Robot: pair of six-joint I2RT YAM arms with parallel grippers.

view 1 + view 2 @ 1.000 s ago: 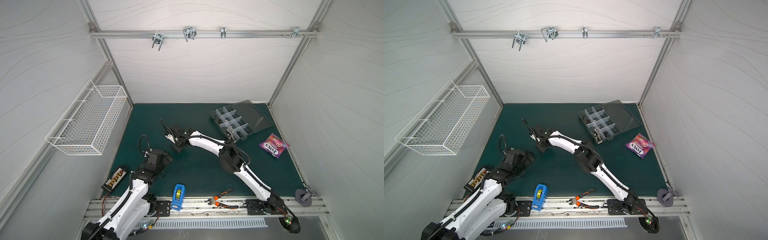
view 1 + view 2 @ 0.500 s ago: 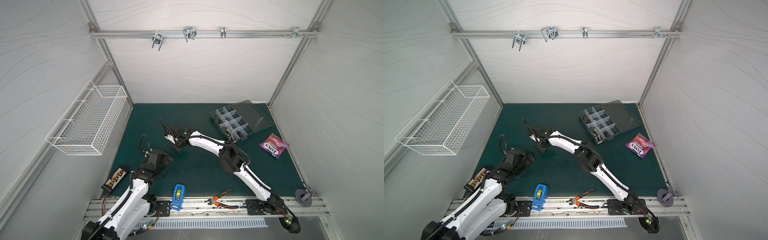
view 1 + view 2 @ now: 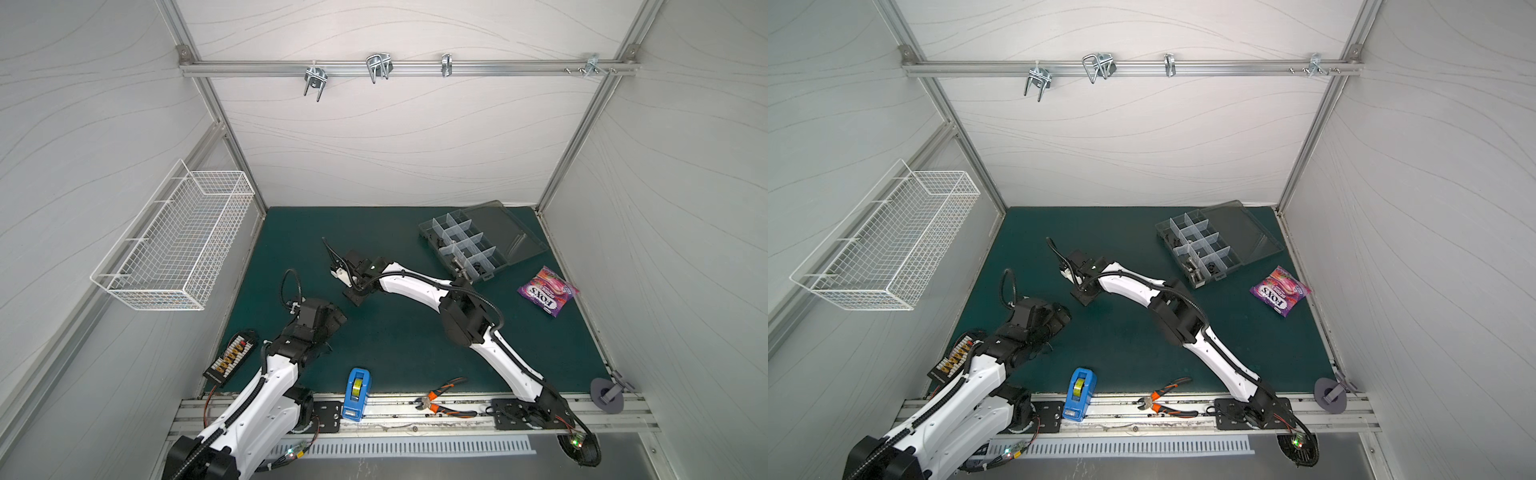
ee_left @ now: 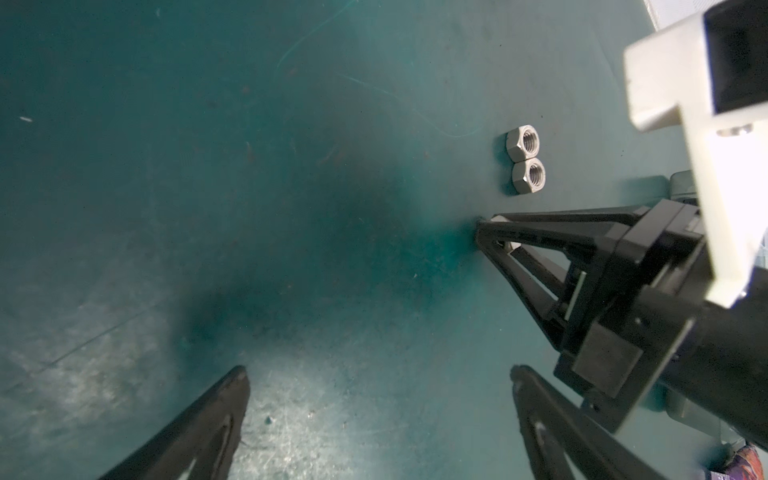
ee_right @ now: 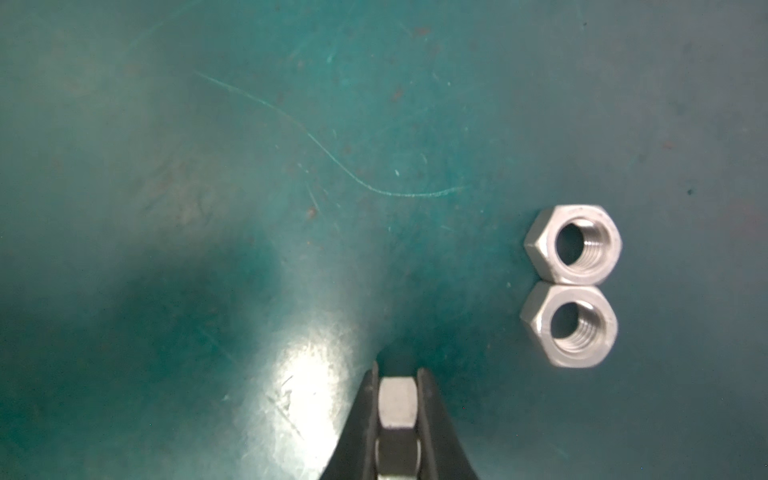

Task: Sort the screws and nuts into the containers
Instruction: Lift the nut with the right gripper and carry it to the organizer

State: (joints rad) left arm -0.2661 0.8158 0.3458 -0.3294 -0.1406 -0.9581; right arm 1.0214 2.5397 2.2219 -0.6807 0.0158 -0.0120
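My right gripper (image 5: 398, 372) pinches a dull silver hex nut (image 5: 397, 405) edge-on, perhaps two stacked; left gripper (image 4: 378, 372) gapes, empty.

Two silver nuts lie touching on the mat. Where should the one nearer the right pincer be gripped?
Probably from above: that nut lies flat, hole up, one flat against its neighbour. Close on a free opposite pair of side flats, clear of that seam.

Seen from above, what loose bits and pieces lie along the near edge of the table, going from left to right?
black connector board → blue tape dispenser → orange-handled pliers → grey round stand
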